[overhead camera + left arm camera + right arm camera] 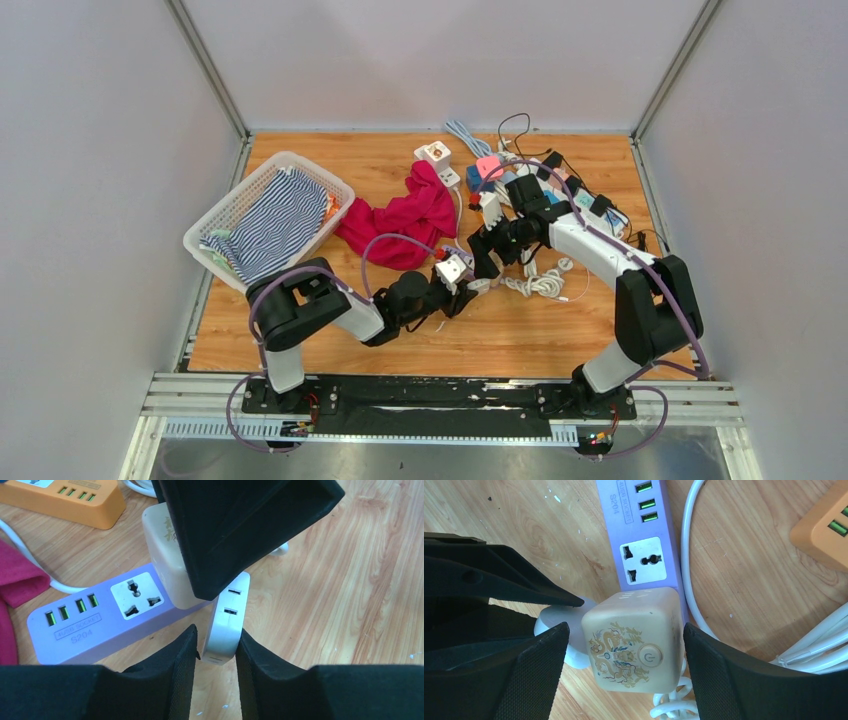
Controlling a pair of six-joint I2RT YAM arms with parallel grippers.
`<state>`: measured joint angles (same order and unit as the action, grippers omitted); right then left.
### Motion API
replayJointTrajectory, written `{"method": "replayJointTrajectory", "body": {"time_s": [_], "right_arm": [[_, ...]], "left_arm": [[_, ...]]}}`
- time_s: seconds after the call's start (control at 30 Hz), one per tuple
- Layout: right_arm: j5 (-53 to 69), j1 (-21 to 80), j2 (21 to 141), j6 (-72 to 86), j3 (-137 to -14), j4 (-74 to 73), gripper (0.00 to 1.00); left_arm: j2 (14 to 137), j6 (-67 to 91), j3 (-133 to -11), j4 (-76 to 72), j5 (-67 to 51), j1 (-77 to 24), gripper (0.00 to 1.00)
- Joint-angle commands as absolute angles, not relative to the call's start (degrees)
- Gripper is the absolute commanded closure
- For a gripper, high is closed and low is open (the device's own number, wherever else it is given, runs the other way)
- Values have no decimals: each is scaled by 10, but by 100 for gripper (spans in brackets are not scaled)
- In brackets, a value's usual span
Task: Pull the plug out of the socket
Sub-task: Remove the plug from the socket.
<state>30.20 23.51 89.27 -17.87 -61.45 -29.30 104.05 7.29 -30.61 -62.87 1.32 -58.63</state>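
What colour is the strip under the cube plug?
The strip is pale purple, clearest in left wrist view.

white basket (235,197): holds striped cloth (277,225) | magenta cloth (410,215): beside basket | orange power strip (65,500): lying flat

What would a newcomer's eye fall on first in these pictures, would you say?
The cream dragon-printed cube plug sits in the purple power strip mid-table, straddled by the open right gripper. The left gripper brackets a white adapter beside it. A crimson cloth lies left of them.
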Motion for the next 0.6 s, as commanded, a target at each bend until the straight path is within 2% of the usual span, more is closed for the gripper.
{"method": "replayJointTrajectory", "body": {"time_s": [0.0,0.07,0.2,0.23,0.33,0.4,0.57], "right_arm": [[292,243,901,-190,-626,-314,15],[290,243,902,-190,-627,-313,16],[285,243,901,-191,-626,-314,18],[283,243,901,-191,-625,-314,19],[276,243,898,-194,-624,-314,23],[273,243,896,-197,-623,-314,29],[268,243,893,-206,-620,-315,56]], "left_arm": [[1058,77,-323,-650,12,-587,66],[1060,78,-326,-649,9,-586,71],[1058,76,-325,-647,4,-587,97],[1056,77,-324,-644,-6,-586,100],[1045,91,-324,-619,-22,-586,100],[1036,112,-323,-606,-26,-586,100],[1019,176,-328,-569,-34,-585,100]]}}
